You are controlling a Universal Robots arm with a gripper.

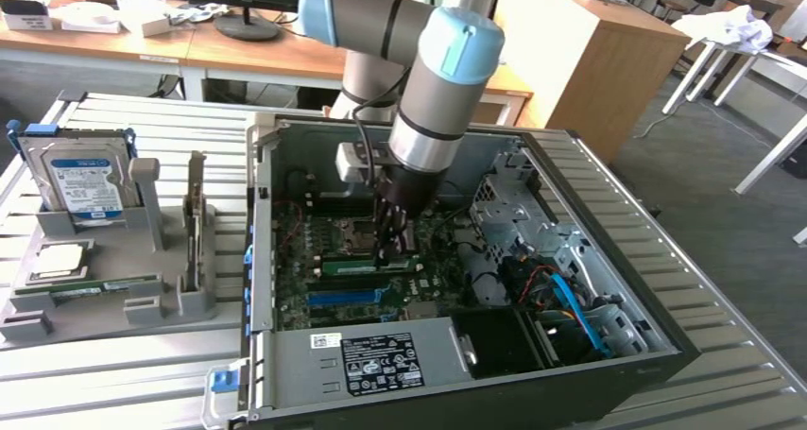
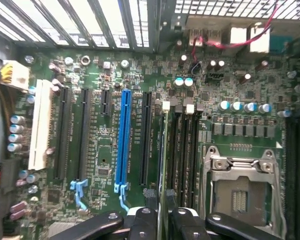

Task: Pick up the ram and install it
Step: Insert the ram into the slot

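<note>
The ram (image 2: 163, 150) is a thin green stick seen edge-on, standing in a memory slot of the motherboard (image 2: 102, 150) beside the empty CPU socket (image 2: 240, 185). My gripper (image 2: 163, 221) straddles its near end. The two fingers (image 2: 145, 222) stand a little apart from the board on either side, so the jaws are slightly open. In the exterior view the gripper (image 1: 393, 250) reaches down into the open computer case (image 1: 259, 260), its tips at the green ram (image 1: 366, 266) lying along the slot.
A grey holder (image 1: 113, 312) at the exterior view's left carries a silver hard drive (image 1: 86, 180), an upright grey card (image 1: 196, 217) and a CPU chip (image 1: 60, 260). The power supply (image 1: 378, 359) and drive cage with cables (image 1: 555, 298) crowd the case. A blue slot (image 2: 124, 135) runs nearby.
</note>
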